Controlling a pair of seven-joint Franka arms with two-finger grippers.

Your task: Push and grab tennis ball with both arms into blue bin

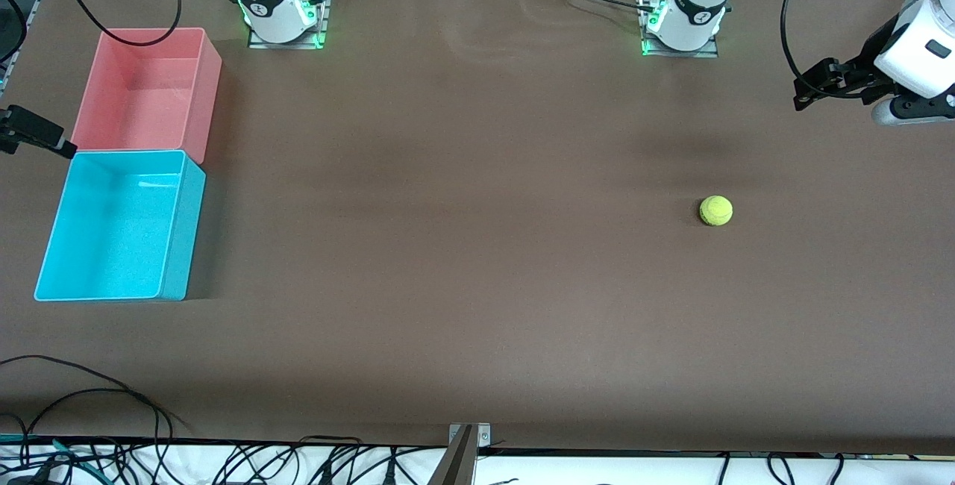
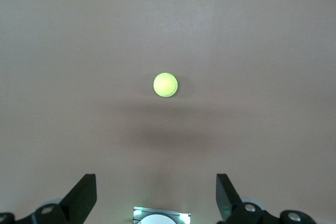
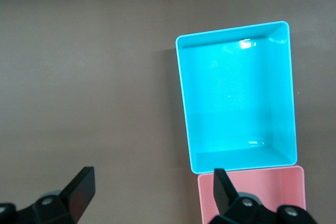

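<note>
Yellow-green and fuzzy, the tennis ball (image 1: pixel 716 210) sits alone on the brown table (image 1: pixel 462 261) toward the left arm's end, well apart from the blue bin (image 1: pixel 173 227) at the right arm's end. From the front we see the pink bin (image 1: pixel 211 89) touching the blue one, farther from the camera. That view shows the left hand plainly but only the tip of the right: the left gripper (image 1: pixel 809 91) hangs up in the air over the table's edge at its own end, and the right gripper (image 1: pixel 33 134) pokes in at the frame's edge by the two bins.

Our wrist views fill in the rest. The left gripper (image 2: pixel 156 198) has its fingers spread wide with nothing between them, and the ball (image 2: pixel 165 85) lies on bare table below. The right gripper (image 3: pixel 152 195) is likewise released and empty, over the table beside the blue bin (image 3: pixel 185 114), whose inside holds nothing, with the pink bin (image 3: pixel 273 192) adjoining.
</note>
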